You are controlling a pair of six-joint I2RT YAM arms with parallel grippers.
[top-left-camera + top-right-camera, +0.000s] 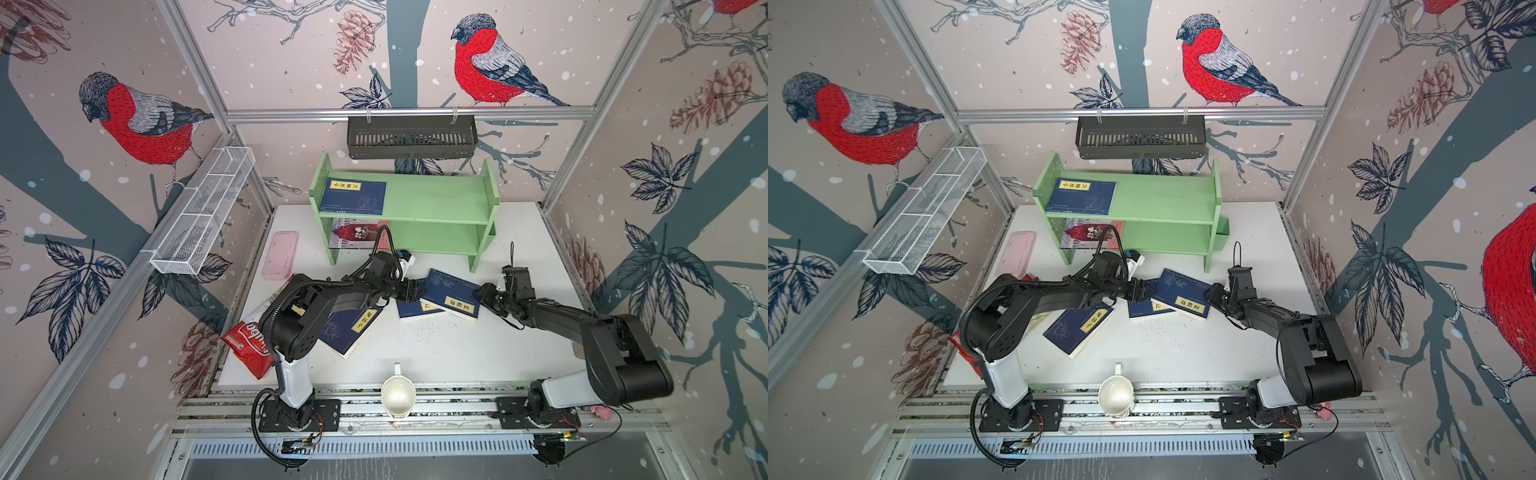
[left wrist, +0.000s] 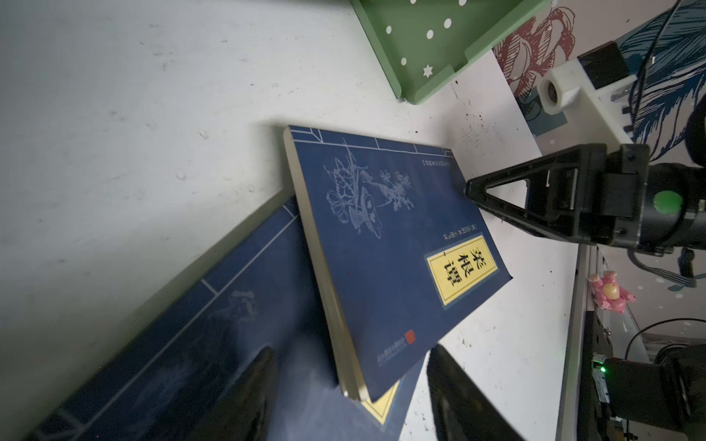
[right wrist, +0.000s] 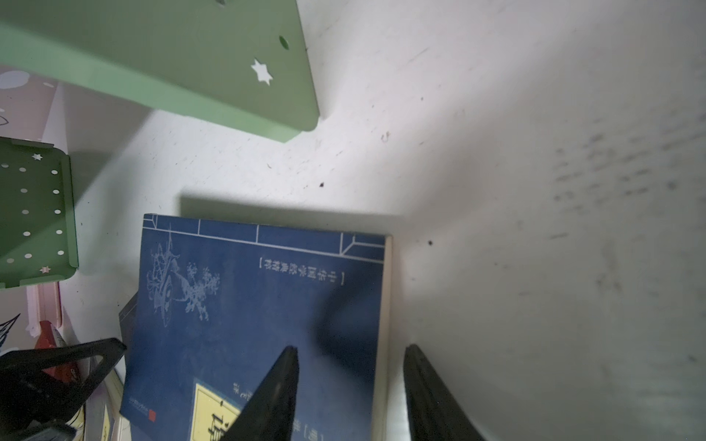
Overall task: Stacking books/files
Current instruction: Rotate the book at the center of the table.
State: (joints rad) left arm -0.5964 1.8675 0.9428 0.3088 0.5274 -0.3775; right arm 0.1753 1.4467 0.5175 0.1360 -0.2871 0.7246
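Note:
One navy book [image 1: 353, 195] lies flat on the green shelf's top board, with the pink-and-red book [image 1: 357, 235] on the board below it. At the table's middle a navy book [image 1: 451, 293] [image 2: 389, 236] [image 3: 259, 305] leans tilted on another navy book [image 1: 411, 309] [image 2: 183, 343]. A further navy book [image 1: 351, 330] lies partly under my left arm. My left gripper [image 1: 415, 289] [image 2: 349, 355] is open, and the tilted book's near corner sits between its fingers. My right gripper [image 1: 482, 293] [image 3: 349, 351] is open at that book's opposite edge, one finger over the cover, the other beside the page edge.
The green two-tier shelf [image 1: 436, 208] stands at the back of the white table. A pink flat case [image 1: 280, 255] and a red crisp bag [image 1: 249, 345] lie at the left. A white jug [image 1: 398, 395] sits at the front edge. A black basket [image 1: 411, 137] and a wire basket [image 1: 203, 212] hang on the walls.

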